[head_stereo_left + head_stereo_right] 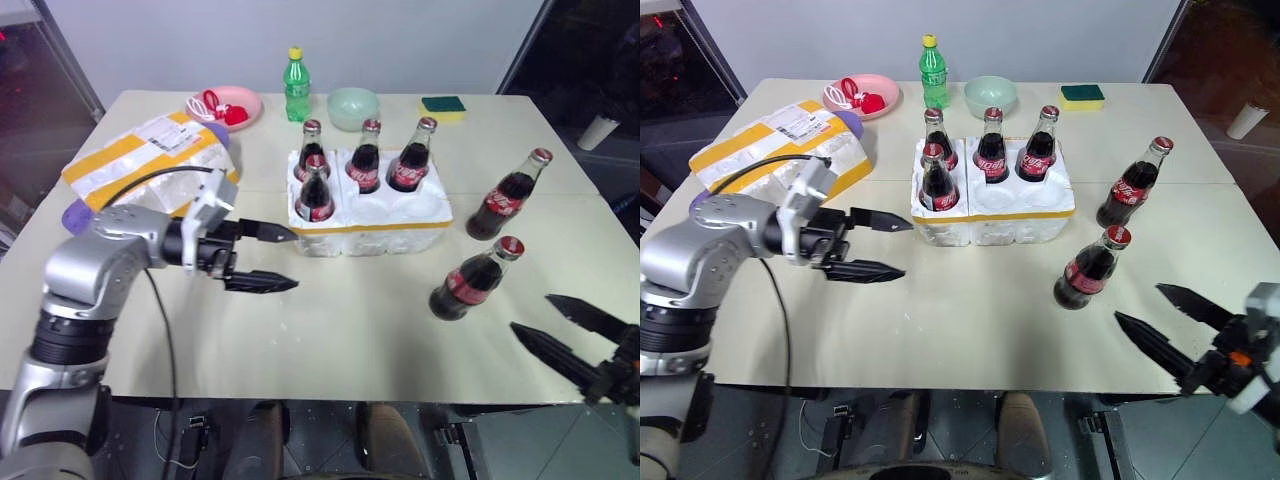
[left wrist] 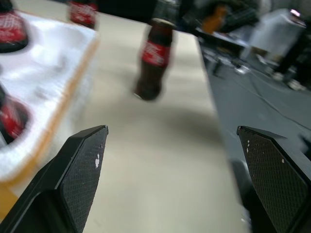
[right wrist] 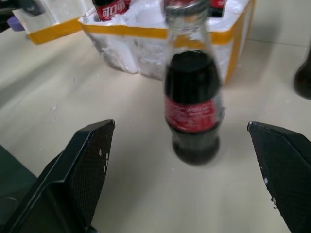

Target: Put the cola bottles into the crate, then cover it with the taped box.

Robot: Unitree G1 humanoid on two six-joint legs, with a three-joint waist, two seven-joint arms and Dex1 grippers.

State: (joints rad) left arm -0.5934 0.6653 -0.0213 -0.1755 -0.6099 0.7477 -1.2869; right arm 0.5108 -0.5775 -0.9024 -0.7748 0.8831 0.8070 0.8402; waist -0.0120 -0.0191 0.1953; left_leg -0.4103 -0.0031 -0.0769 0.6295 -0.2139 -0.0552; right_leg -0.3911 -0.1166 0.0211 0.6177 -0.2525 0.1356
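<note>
A: What sits at the left of the counter (image 1: pixel 330 340)?

B: The taped box (image 1: pixel 150 160), white foam with wide yellow bands and a white shipping label whose print is too small to read. Behind it, a pink plate (image 1: pixel 243 100) holds something red and white. The left tool (image 1: pixel 268 258) hovers above the counter just in front of the box, its two black fingers spread wide, holding nothing, pointing toward the crate.

A: And the crate?

B: The crate (image 1: pixel 370 222) stands mid-counter, white foam with a yellow band. Four cola bottles stand in its wells: three along the back (image 1: pixel 365 158) and one at the front left (image 1: pixel 315 192). The other two front wells stay open. The red labels carry white script that looks like Coca-Cola. Behind the crate stand a green plastic bottle (image 1: pixel 296 88) with a yellow cap and a pale green bowl (image 1: pixel 353 106), with a green and yellow sponge (image 1: pixel 443 106) further right.

A: The right side?

B: Two more cola bottles stand on the counter, one (image 1: pixel 508 196) beside the crate, one (image 1: pixel 474 280) nearer the front edge. The right tool (image 1: pixel 565 330) is at the front right corner, fingers wide apart and empty, aimed at the nearer bottle.
</note>
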